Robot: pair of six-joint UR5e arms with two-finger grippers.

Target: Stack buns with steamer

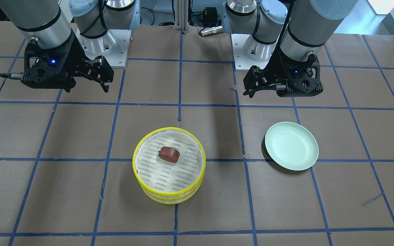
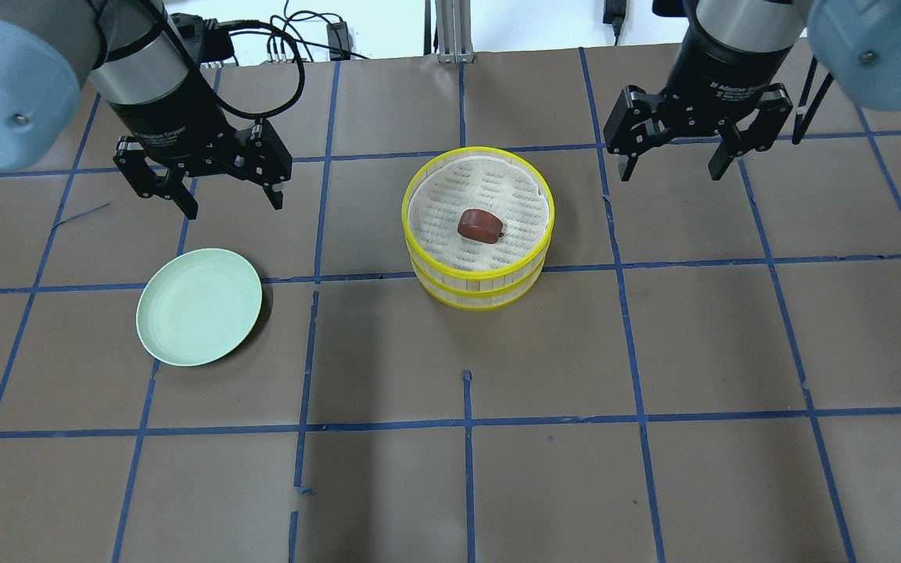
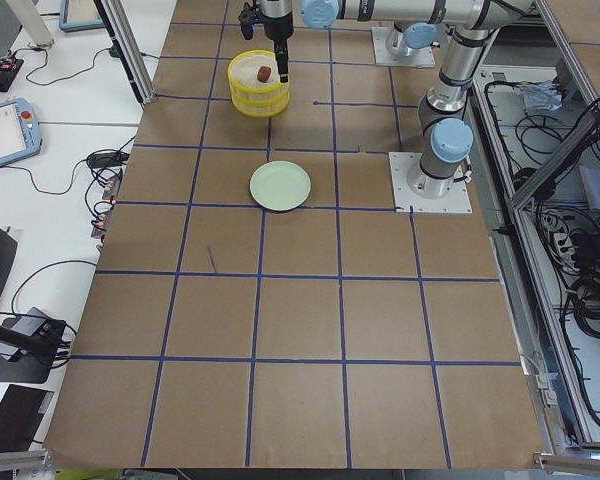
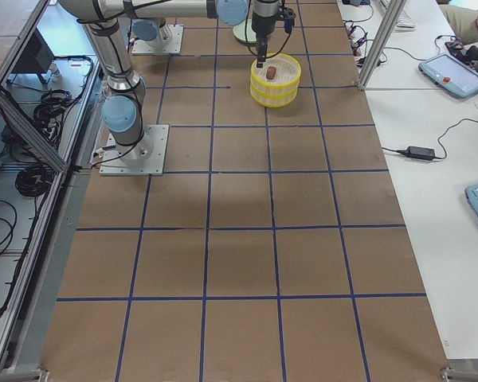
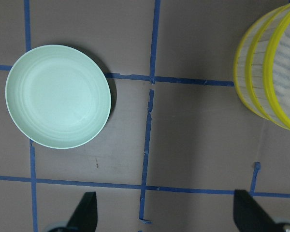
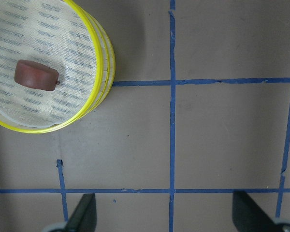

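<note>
Stacked steamer (image 2: 479, 285) mid-table, bun (image 2: 480, 224) on top.
We see right gripper (image 2: 672, 172) nearer than left gripper (image 2: 233, 205); both wide, empty.

Brown table (image 2: 654, 352) carries yellow steamer (image 2: 478, 275) and green plate (image 2: 199, 317)

Brown paper-covered table (image 2: 732, 352) gridded with blue tape (image 2: 468, 469), white benches (image 4: 430, 103) alongside.
</note>
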